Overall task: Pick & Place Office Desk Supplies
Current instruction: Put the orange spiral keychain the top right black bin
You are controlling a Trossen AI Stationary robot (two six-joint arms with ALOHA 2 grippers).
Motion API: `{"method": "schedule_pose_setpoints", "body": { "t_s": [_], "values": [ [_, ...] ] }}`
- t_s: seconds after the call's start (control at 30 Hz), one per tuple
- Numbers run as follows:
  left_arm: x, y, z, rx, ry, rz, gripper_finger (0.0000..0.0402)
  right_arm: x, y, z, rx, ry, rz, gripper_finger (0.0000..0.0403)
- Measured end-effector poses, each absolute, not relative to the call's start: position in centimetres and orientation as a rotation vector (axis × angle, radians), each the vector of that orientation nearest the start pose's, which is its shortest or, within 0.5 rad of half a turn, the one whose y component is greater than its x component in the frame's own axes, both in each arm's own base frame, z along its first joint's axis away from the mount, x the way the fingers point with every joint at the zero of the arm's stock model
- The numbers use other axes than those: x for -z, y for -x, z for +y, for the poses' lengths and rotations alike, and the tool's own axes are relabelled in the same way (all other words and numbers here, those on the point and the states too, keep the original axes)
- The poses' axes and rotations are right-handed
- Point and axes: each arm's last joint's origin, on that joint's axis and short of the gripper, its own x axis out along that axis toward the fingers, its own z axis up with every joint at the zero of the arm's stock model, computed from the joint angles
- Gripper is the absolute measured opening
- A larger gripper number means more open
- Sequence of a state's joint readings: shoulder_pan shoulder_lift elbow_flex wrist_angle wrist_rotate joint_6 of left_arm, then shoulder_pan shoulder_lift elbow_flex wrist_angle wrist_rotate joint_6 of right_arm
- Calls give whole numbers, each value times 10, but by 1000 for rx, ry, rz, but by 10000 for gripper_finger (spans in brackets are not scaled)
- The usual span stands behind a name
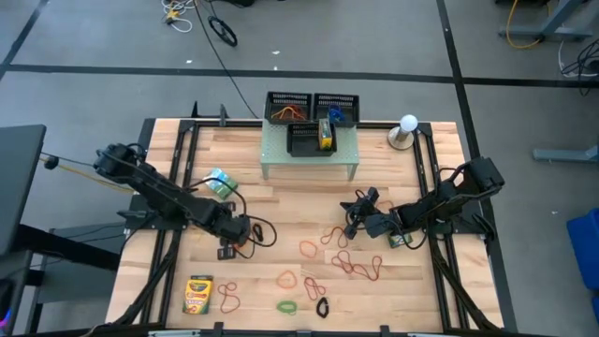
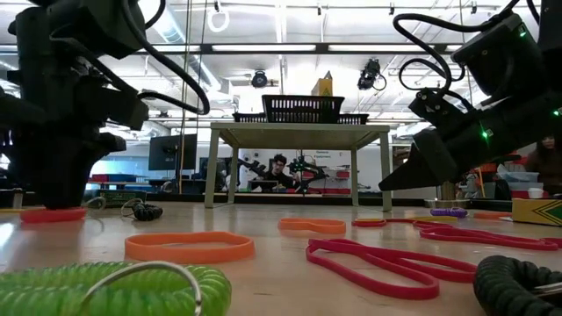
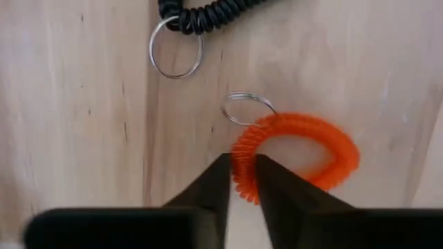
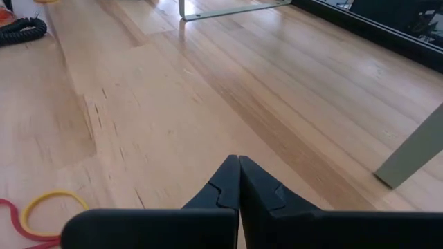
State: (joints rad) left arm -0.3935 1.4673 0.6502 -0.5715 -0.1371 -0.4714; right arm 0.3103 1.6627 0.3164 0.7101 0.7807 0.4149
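On the pale wooden plank table [image 1: 281, 201], the left gripper [image 3: 241, 181] pinches a ribbed orange coil band [image 3: 304, 149] with a thin steel key ring [image 3: 248, 108]; a black coil [image 3: 201, 12] with its own ring lies just beyond. One flat yellow-and-green crayon box [image 1: 197, 294] lies near the front left corner, another [image 1: 326, 134] stands in the front one of three mesh trays on the perforated riser [image 1: 309, 154]. Thin red loops [image 1: 356, 267] lie toward the right, where the right gripper [image 4: 239, 181] hangs above bare wood, fingers pressed together, holding nothing.
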Motion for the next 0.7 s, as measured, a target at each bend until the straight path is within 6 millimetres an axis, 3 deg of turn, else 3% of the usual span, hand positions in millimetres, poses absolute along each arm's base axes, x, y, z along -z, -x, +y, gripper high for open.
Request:
{"method": "schedule_pose_setpoints", "body": {
  "t_s": [0.1,0.27,0.37,0.47,0.7],
  "values": [
    [-138,-205,-80,-104,8,1324,18,-88,-224,50,555,-64,441,2],
    [-165,-202,-76,-151,16,1150,16,-88,-224,50,555,-64,442,2],
    [-185,-200,-73,-229,34,983,16,-89,-224,50,555,-66,438,2],
    [-199,-211,-74,-322,61,701,15,-89,-224,50,555,-69,435,2],
    [-171,-236,-73,-185,139,164,15,-94,-230,54,539,-118,396,2]
  ]
}}
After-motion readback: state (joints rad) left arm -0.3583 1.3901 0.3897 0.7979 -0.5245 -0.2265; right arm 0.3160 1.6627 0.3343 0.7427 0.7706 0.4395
